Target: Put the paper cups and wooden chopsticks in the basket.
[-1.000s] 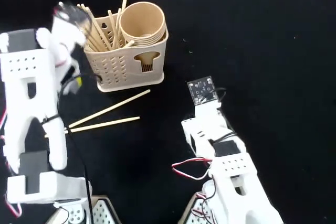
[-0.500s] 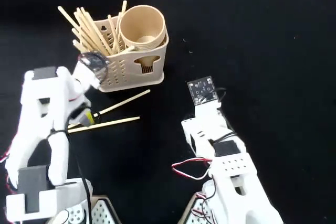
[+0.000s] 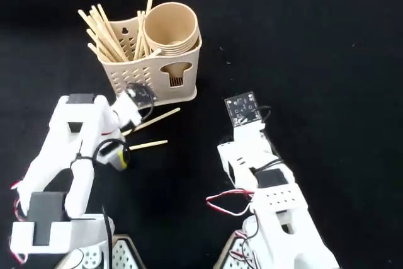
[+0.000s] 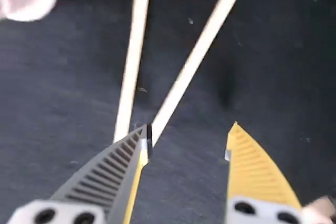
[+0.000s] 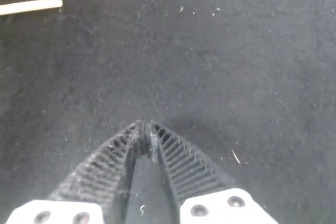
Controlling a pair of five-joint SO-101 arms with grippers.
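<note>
**A:** Where do we find the cups?

**B:** We see the paper cups (image 3: 171,26) nested in one stack. They stand upright inside the basket (image 3: 148,86), at the end nearer the right arm (image 3: 264,181).

**A:** And the chopsticks?

**B:** A bundle of chopsticks (image 3: 107,33) stands in the basket's other end, leaning outward and fanning above the rim. Two more are not yet in. They lie flat on the black surface (image 3: 315,61), on the arms' side of the basket. The nearer chopstick (image 3: 157,118) lies slanted, close to the basket's foot. The farther chopstick (image 3: 148,145) lies a little beyond it, closer to level. The two draw together toward the left arm (image 3: 72,149).

**A:** What do we make of the left pincer?

**B:** The left pincer (image 4: 189,128) is spread wide with nothing between its jaws. It sits low over the surface, at the ends of those two sticks that lie farther from the basket. One stick ends right at the tip of the grey finger (image 4: 113,166), and the other runs in behind that finger. We cannot tell whether either one touches it. The yellow finger (image 4: 252,166) is apart from both sticks, over bare surface.

**A:** And the right one?

**B:** The right pincer (image 5: 145,129) is closed, tip against tip, and grips nothing. It points down at bare surface on the arms' side of the basket, off toward the cups' end. It is well apart from the basket. From its wrist we see the basket's pale foot and one chopstick end in front of it.
</note>
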